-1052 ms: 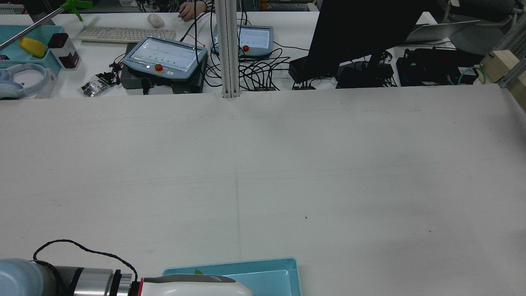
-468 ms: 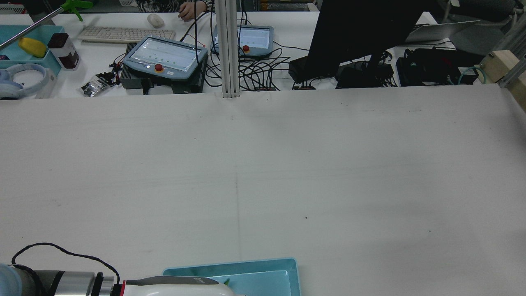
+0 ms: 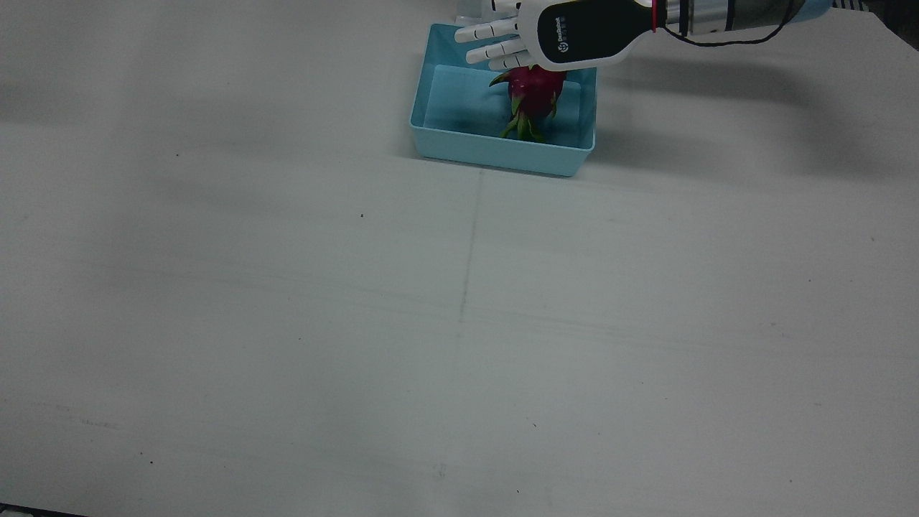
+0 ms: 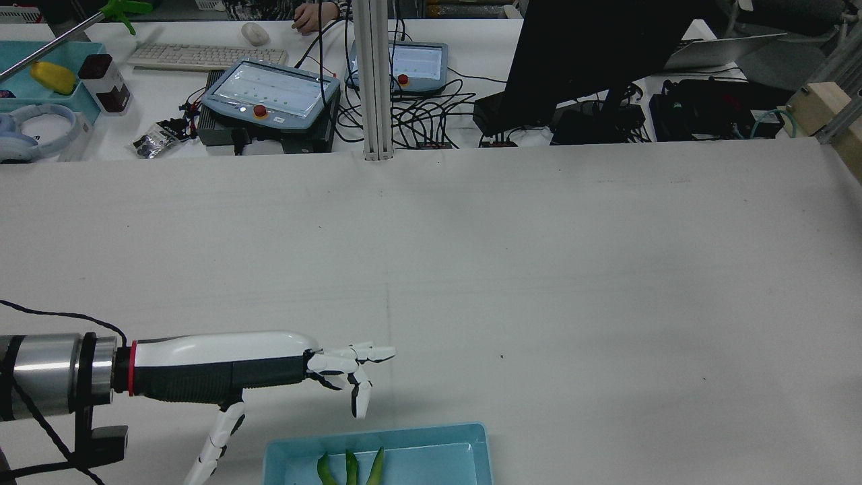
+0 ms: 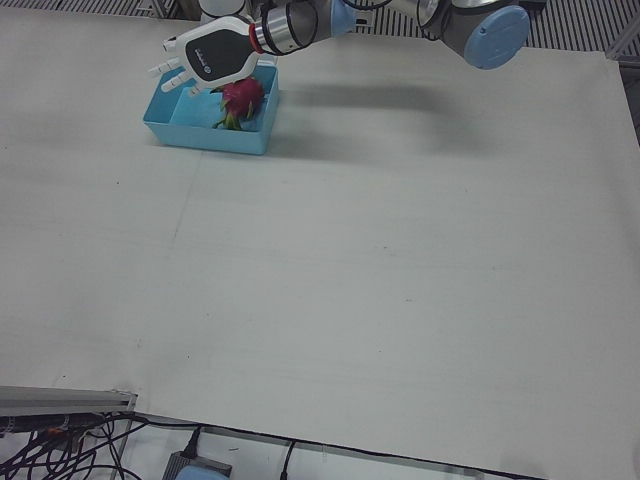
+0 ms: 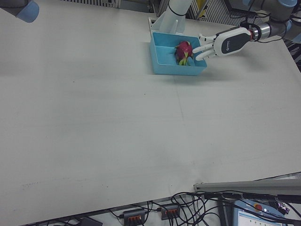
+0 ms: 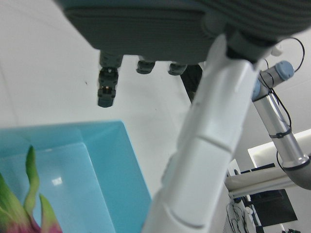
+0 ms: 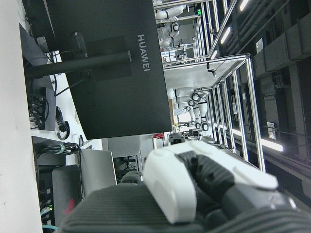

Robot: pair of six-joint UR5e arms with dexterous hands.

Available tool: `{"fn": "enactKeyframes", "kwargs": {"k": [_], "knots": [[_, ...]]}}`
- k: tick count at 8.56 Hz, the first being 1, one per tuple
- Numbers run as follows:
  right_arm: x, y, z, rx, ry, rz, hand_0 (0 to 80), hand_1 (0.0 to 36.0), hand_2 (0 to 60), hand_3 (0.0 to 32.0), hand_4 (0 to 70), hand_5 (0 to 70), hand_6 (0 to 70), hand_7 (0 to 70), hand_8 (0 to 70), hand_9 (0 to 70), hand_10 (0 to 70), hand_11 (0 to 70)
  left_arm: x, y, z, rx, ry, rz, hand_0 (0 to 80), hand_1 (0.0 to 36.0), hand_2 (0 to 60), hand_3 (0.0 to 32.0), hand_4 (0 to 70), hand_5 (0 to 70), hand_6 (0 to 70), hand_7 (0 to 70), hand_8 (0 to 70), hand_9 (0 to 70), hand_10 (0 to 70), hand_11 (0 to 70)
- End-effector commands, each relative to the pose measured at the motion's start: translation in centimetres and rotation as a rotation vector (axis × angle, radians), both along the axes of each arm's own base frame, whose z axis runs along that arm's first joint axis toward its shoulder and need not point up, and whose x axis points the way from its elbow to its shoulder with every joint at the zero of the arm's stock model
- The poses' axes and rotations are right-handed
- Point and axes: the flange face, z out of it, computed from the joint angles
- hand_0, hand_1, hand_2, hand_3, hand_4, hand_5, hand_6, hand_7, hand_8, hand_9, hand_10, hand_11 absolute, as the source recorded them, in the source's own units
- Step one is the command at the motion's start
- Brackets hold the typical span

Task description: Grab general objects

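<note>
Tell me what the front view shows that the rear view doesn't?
Only the front view shows the whole pink dragon fruit lying inside the blue bin, with the left hand open above it. Only the rear view shows the desk behind the table: a keyboard, two tablet screens, a black monitor and a person's hand. Both show the white table, the bin, the left hand, and the fruit's green leaf tips.
</note>
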Motion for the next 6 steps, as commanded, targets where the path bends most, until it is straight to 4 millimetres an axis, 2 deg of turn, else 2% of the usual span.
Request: {"fn": "enactKeyframes", "kwargs": {"k": [1, 2, 3, 4, 5, 6], "knots": [[0.0, 0.0, 0.0, 0.000, 0.000, 0.000, 0.0, 0.0, 0.0, 0.0, 0.0, 0.0, 0.0, 0.0, 0.0, 0.0, 0.0, 0.0, -13.7, -15.0, 5.7, -0.102, -0.062, -0.343, 75.9, 20.5, 0.0, 14.0, 1.5, 70.0, 4.8, 19.4, 16.0, 6.3, 4.7, 9.1], [0.0, 0.0, 0.0, 0.000, 0.000, 0.000, 0.0, 0.0, 0.0, 0.0, 0.0, 0.0, 0.0, 0.0, 0.0, 0.0, 0.0, 0.0, -18.7, -18.6, 7.5, -0.143, -0.053, -0.450, 80.0, 25.0, 0.0, 13.2, 7.7, 70.0, 8.1, 25.5, 17.2, 8.4, 8.7, 15.2], [0.0, 0.0, 0.0, 0.000, 0.000, 0.002, 0.0, 0.0, 0.0, 0.0, 0.0, 0.0, 0.0, 0.0, 0.0, 0.0, 0.0, 0.0, -22.0, -22.9, 11.4, -0.203, -0.051, -0.532, 80.0, 26.0, 0.0, 6.2, 16.3, 70.0, 13.7, 30.1, 19.8, 11.2, 12.1, 20.2], [0.0, 0.0, 0.0, 0.000, 0.000, 0.000, 0.0, 0.0, 0.0, 0.0, 0.0, 0.0, 0.0, 0.0, 0.0, 0.0, 0.0, 0.0, -24.1, -25.3, 14.1, -0.248, -0.035, -0.622, 80.0, 21.7, 0.0, 0.0, 22.4, 70.0, 18.2, 31.4, 21.9, 14.3, 14.6, 23.4], [0.0, 0.0, 0.0, 0.000, 0.000, 0.002, 0.0, 0.0, 0.0, 0.0, 0.0, 0.0, 0.0, 0.0, 0.0, 0.0, 0.0, 0.0, -25.3, -26.0, 20.2, -0.345, 0.040, -0.699, 80.0, 21.2, 0.0, 0.0, 25.0, 70.0, 23.3, 32.9, 17.0, 18.6, 21.3, 33.3], [0.0, 0.0, 0.0, 0.000, 0.000, 0.000, 0.0, 0.0, 0.0, 0.0, 0.0, 0.0, 0.0, 0.0, 0.0, 0.0, 0.0, 0.0, -26.9, -25.5, 22.7, -0.402, 0.081, -0.819, 78.8, 21.2, 0.0, 0.0, 25.4, 70.0, 24.0, 32.9, 13.8, 16.0, 19.1, 30.2]]}}
